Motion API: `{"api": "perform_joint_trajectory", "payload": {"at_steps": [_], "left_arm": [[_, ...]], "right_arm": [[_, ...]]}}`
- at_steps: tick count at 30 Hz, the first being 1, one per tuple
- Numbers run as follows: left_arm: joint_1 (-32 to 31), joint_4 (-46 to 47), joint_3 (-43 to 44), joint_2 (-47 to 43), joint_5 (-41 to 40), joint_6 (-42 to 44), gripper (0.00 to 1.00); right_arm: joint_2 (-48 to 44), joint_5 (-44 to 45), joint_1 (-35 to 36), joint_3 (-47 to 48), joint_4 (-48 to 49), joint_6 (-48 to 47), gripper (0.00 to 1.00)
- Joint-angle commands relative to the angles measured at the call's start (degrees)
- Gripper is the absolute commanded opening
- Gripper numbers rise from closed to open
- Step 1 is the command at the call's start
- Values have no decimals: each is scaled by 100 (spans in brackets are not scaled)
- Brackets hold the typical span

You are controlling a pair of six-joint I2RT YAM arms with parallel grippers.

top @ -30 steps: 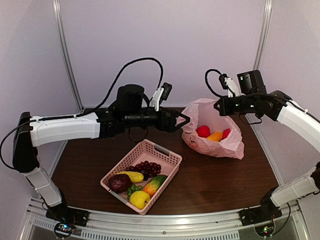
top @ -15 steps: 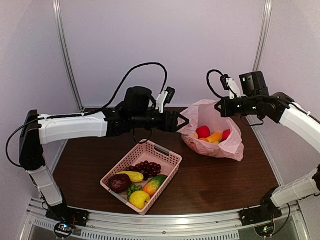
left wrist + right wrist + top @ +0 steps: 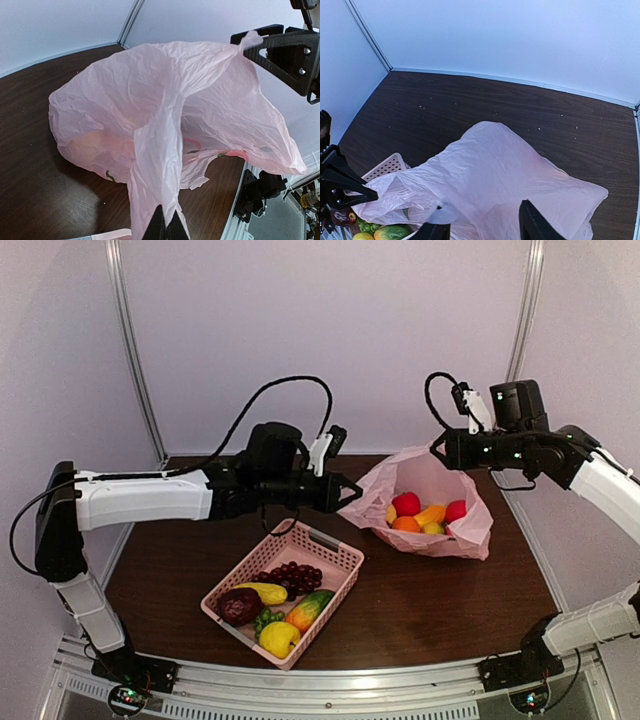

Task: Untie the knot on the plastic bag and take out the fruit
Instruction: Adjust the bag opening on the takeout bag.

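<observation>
The left fingers (image 3: pixel 159 227) pinch the bag's (image 3: pixel 470 530) side rim, while the right fingers (image 3: pixel 532 225), spread at its back rim, are farther from the fruit (image 3: pixel 405 503).

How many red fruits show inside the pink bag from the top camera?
2. One red fruit lies left in the plastic bag, behind an orange one; the other red fruit lies at the right by the bag's wall. More may be hidden underneath.

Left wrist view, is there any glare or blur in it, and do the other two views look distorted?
Left wrist: the plastic bag is sharp, with a soft sheen on the table; right wrist: even bluish light, no glare; top external: slightly soft, and the side poles slant.
</observation>
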Motion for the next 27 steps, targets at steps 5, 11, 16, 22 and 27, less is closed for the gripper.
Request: {"api": "perform_joint_trajectory", "payload": {"at_steps": [5, 11, 16, 22, 27], "left_arm": [[-19, 244, -75, -310, 14, -56, 0], [-19, 250, -78, -322, 39, -56, 0], [-19, 250, -79, -319, 48, -59, 0], [-19, 254, -58, -345, 33, -65, 0], [-19, 239, -73, -414, -95, -65, 0]], "right_arm": [[-600, -146, 322, -44, -49, 18, 71], [-990, -288, 1006, -242, 176, 33, 67], [-909, -21, 1587, -489, 374, 237, 58], [-292, 1446, 2011, -654, 230, 492, 50], [204, 2284, 2099, -989, 333, 551, 45]]}}
